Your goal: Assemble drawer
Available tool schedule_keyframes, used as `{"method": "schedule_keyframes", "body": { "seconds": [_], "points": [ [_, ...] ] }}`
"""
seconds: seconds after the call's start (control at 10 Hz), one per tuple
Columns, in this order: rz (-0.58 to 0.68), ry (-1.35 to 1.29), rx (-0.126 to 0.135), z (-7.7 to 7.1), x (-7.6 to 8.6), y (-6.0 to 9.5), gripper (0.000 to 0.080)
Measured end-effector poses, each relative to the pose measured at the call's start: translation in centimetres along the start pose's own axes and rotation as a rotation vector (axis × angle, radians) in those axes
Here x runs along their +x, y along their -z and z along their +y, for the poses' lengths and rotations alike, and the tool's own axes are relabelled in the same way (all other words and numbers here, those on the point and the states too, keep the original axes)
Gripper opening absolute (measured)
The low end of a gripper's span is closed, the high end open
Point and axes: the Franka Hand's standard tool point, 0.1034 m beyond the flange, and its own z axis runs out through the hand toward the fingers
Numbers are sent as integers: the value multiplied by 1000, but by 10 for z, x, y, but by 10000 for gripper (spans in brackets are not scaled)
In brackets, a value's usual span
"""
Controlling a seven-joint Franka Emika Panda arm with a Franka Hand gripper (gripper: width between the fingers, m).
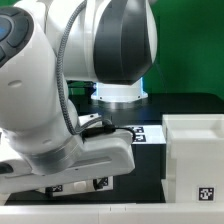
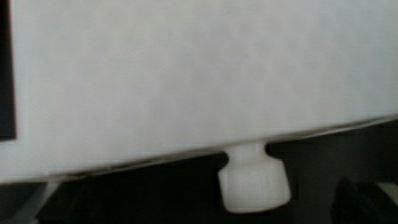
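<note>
In the wrist view a white drawer tray face (image 2: 178, 80) fills most of the picture, close up and blurred. Its small white knob (image 2: 251, 185) sticks out from its edge over the black table. My gripper (image 2: 199, 206) shows only as two dark fingertips (image 2: 365, 200) far apart on either side of the knob, not touching it; it looks open. In the exterior view the large white casing (image 1: 195, 150) stands at the exterior view's right with a tag on its front. My hand (image 1: 100, 150) hangs low at the left over a white tagged part (image 1: 100, 183); the fingertips show below it.
The marker board (image 1: 140, 133) lies flat on the black table between my arm and the casing. The arm's white base (image 1: 118, 93) stands at the back before a green backdrop. My own arm blocks most of the exterior view's left half.
</note>
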Motion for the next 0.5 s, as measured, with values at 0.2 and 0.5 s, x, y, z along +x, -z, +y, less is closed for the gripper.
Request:
{"method": "schedule_keyframes", "body": {
  "seconds": [0.2, 0.5],
  "points": [
    [-36, -30, -16, 0, 0, 7, 649],
    [-30, -76, -8, -3, 3, 7, 649]
  ]
}}
